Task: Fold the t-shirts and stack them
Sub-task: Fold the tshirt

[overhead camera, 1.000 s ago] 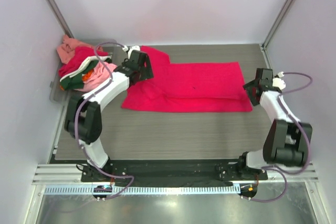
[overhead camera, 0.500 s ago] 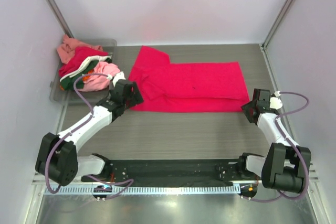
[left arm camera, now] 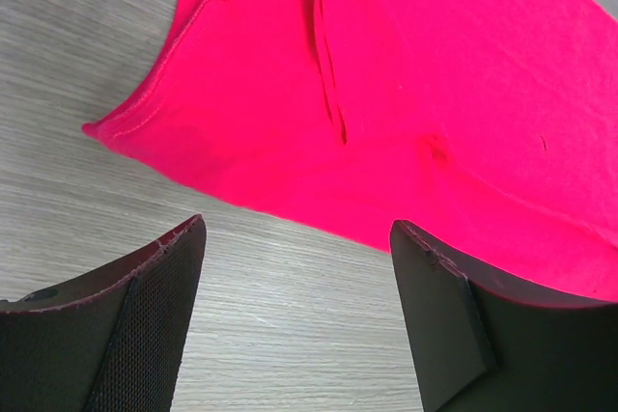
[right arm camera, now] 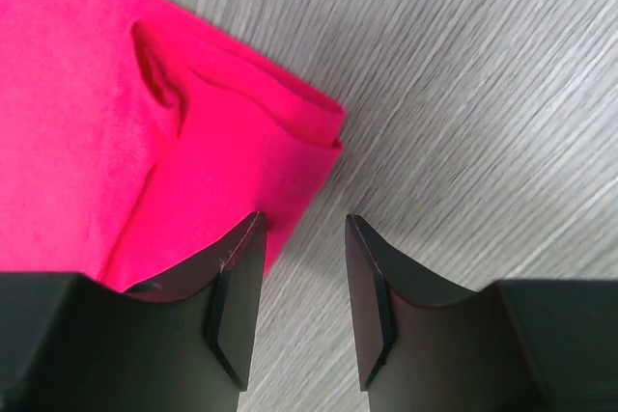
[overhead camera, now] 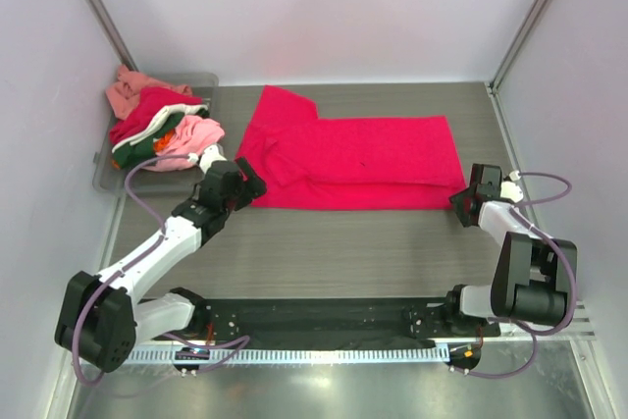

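While your left pincer [left arm camera: 297, 231] gapes wide and right pincer [right arm camera: 304, 221] narrower, both empty, next pinch the crimson-red cloth t-shirt [overhead camera: 373, 156] at its near corners.

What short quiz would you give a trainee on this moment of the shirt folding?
1. True or false: the left gripper is shut on the flat crimson-red cloth t-shirt.
2. Which corner of that shirt is the right gripper beside? A near right; B far left; C far right.
3. Fill in: the heap of crumpled mixed-colour shirts sits in a grey tray at the wooden table's far ____ corner.
Key: 1 false; 2 A; 3 left.
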{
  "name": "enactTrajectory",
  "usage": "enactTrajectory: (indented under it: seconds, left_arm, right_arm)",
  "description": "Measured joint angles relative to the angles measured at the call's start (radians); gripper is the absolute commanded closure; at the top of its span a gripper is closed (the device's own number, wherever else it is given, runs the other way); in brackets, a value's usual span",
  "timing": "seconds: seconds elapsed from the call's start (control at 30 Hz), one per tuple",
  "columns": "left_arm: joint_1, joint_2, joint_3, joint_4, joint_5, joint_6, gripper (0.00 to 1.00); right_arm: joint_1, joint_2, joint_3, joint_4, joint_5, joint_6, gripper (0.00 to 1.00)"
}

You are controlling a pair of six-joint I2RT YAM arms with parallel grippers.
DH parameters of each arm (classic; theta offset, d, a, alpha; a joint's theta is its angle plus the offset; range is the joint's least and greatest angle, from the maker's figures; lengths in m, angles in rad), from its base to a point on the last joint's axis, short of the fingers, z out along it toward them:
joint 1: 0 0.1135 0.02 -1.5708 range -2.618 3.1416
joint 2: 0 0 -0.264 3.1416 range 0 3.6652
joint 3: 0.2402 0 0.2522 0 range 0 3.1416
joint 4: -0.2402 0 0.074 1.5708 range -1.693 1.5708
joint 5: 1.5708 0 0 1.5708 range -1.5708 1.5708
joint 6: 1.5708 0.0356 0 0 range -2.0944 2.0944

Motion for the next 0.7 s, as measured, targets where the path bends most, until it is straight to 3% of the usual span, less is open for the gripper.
enactTrajectory:
  seconds: [0.23, 0.33, 0.43, 0.7]
  left_arm:
    - [0.0, -0.005, -0.052, 0.041, -0.047, -0.066, 0.21]
    - [0.0, -0.007, -0.083, 0.055, -0.076, -0.099, 0.22]
    - [0.0, -0.007, -0.111, 0.072, -0.098, -0.143, 0.23]
    - [0.0, 0.003, -0.197, 0.175, -0.131, -0.242, 0.3]
  right_arm:
    - [-0.029, 0.024, 0.0, 0.055, -0.001, 0.03, 0.57]
    - [-0.031, 0.053, 0.0, 0.089, -0.006, 0.039, 0.73]
    - [-0.031, 0.077, 0.0, 0.124, -0.022, 0.048, 0.98]
    - [-0.031, 0.057, -0.038, 0.166, -0.024, 0.056, 0.99]
